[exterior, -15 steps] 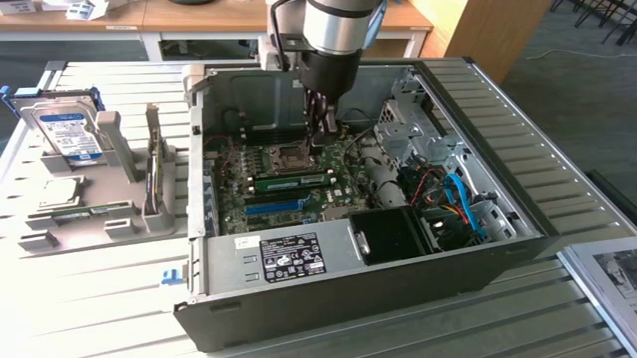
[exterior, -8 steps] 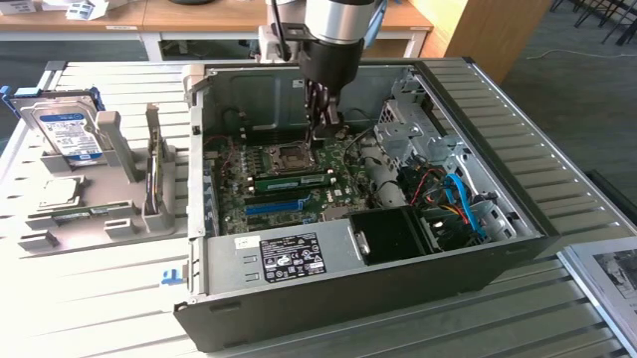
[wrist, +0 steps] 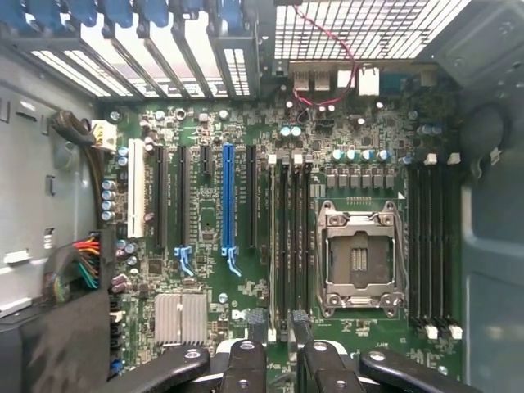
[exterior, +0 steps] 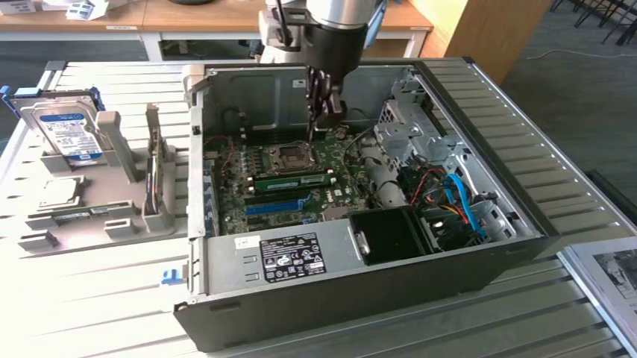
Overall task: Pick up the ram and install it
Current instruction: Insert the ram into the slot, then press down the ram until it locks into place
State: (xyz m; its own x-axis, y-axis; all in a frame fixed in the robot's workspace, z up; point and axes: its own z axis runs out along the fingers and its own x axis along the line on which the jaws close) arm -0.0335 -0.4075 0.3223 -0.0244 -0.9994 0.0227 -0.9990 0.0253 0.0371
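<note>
The pincer [exterior: 327, 119] hung at the upper middle of the exterior view, inside the open computer case [exterior: 348, 306]. Its two black fingers [wrist: 256, 327] stood close together and held nothing. In the wrist view the pincer [wrist: 278, 327] hung over the green board [wrist: 246, 295]. Long dark slots ran under the gap between its fingers. A square socket [wrist: 358, 260] lay beside those slots on one side, and a blue slot [wrist: 228, 201] lay on the other side.

In the exterior view the ram [exterior: 294, 181], a long green stick, sat in a slot near the middle of the frame. It was just below the socket [exterior: 292, 155] and apart from the pincer.

At the left of the frame, a grey holder [exterior: 95, 235] stood on the table [exterior: 100, 313]. It kept a hard drive [exterior: 65, 134], a small square chip [exterior: 60, 192] and another thin stick [exterior: 154, 171] standing on its edge.
</note>
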